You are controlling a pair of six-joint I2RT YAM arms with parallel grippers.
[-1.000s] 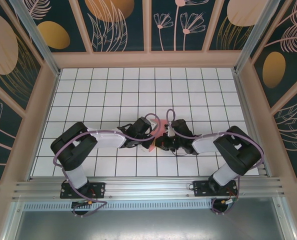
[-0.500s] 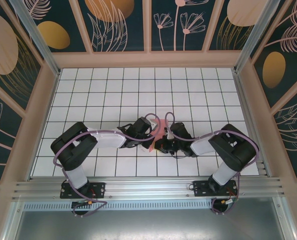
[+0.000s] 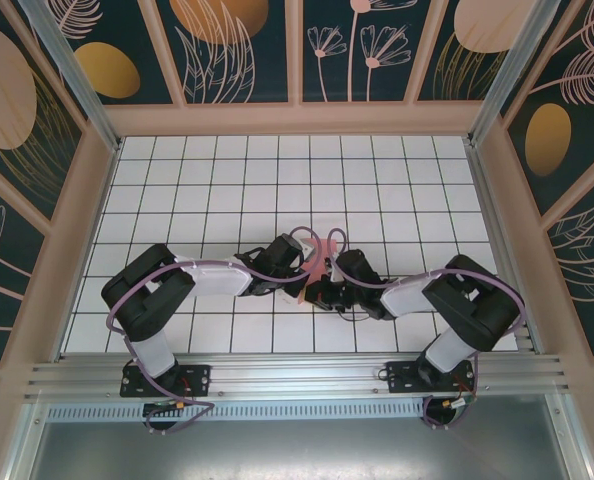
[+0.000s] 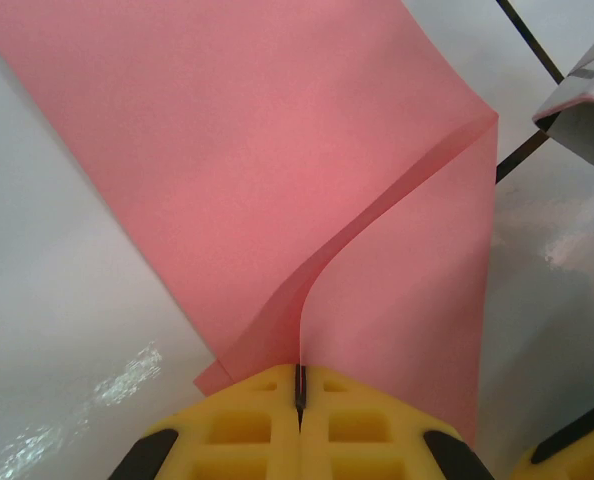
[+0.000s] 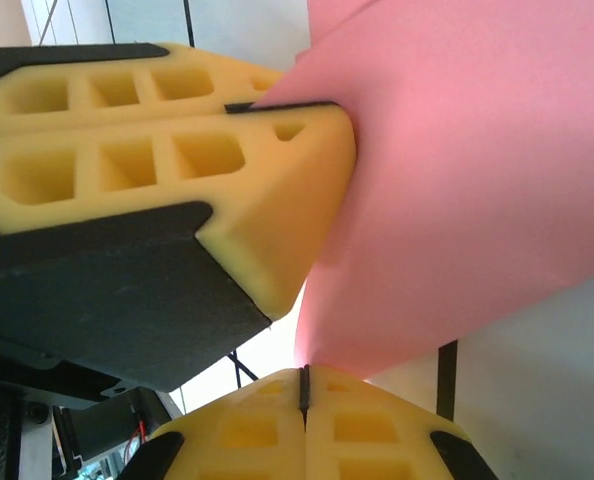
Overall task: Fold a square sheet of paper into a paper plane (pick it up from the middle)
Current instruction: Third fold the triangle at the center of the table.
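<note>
The square sheet of paper (image 3: 322, 254) is salmon pink and lies mostly on the tiles between the two arms, bent into a curved fold. In the left wrist view the paper (image 4: 277, 170) extends from my left gripper (image 4: 299, 388), whose yellow fingers are shut on its lower edge. My right gripper (image 5: 304, 386) is also shut, pinching a low corner of the paper (image 5: 467, 170). The left gripper's fingers (image 5: 177, 150) sit close above it, clamped on the same sheet. From above, the left gripper (image 3: 302, 283) and right gripper (image 3: 321, 292) almost touch.
The white grid-tiled table (image 3: 217, 190) stretches out behind and beside the arms. Wooden walls (image 3: 297, 118) with dark floral panels enclose it. A metal rail (image 3: 297, 378) carrying both arm bases runs along the near edge.
The right arm has shifted slightly, its gripper still close against the left gripper. The paper between them has bunched tighter. The left arm has barely moved.
</note>
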